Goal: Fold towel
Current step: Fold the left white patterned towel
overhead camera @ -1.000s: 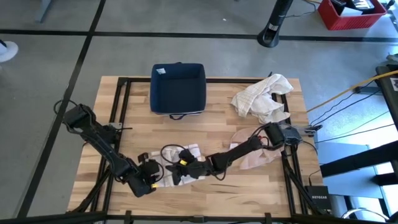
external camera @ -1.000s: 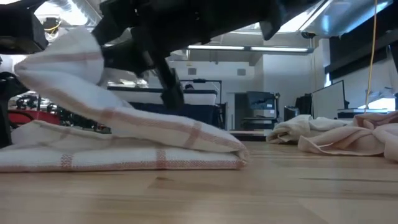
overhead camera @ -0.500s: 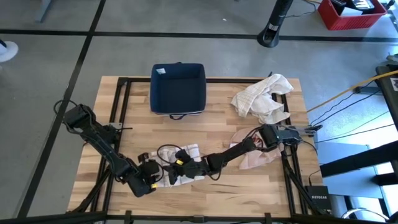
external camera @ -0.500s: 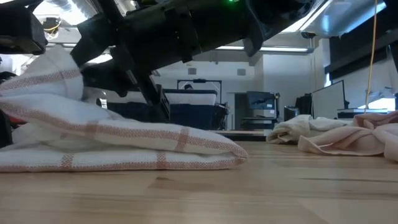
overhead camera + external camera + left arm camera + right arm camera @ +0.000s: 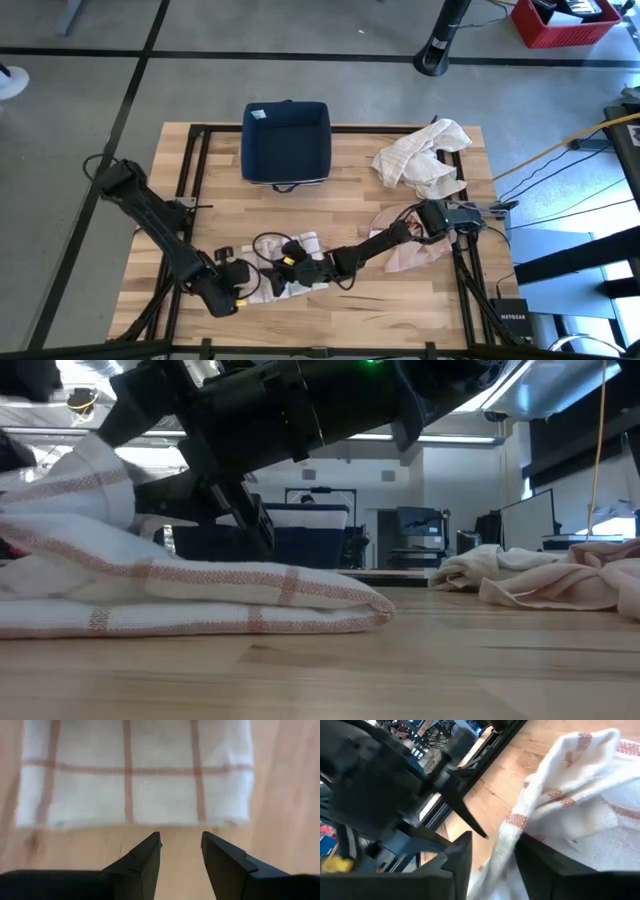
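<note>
You see the right gripper parted with a towel fold between its fingers; grip unclear. Left gripper is open, empty, beside the towel edge.

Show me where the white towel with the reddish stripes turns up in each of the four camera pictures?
High view: checked towel, low centre, under both grippers.
Low view: towel, left half, folded flat.
Left wrist view: towel, upper part.
Right wrist view: towel, right side.
Shared landmark: the wooden table.

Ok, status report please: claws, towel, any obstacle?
Left claw open, off the towel. Right claw open, towel edge between fingers. Towel lies folded. No obstacle.
</note>
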Motion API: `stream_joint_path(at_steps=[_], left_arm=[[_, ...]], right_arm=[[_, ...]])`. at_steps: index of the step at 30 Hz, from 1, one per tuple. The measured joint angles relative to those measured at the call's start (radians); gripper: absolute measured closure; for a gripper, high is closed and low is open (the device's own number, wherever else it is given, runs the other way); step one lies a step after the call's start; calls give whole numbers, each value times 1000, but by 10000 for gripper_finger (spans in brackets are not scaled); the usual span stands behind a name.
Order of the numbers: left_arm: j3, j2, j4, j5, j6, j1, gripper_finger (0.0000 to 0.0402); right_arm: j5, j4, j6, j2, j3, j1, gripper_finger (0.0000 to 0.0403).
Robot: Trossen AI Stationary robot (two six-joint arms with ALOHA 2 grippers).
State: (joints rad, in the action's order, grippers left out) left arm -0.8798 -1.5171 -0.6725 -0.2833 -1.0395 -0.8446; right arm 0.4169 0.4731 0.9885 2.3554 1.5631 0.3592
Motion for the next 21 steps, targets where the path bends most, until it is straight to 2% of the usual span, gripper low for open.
stream_joint_path(at_steps=[4, 9, 13, 17, 21], left_arm=[[-53, 95, -101, 3, -8, -13, 265], [-57, 205, -103, -26, -51, -9, 265], [-57, 226, -101, -81, -58, -2, 265], [-57, 217, -94, -117, -48, -2, 265], [-57, 217, -90, -141, -52, -3, 265]], right_arm=[[1, 36, 1, 0, 0, 0, 226], [-10, 32, 1, 0, 0, 0, 219], [-10, -47, 25, 0, -2, 4, 221], [-9, 54, -48, -1, 0, 8, 221], [-18, 42, -92, -2, 0, 8, 221]])
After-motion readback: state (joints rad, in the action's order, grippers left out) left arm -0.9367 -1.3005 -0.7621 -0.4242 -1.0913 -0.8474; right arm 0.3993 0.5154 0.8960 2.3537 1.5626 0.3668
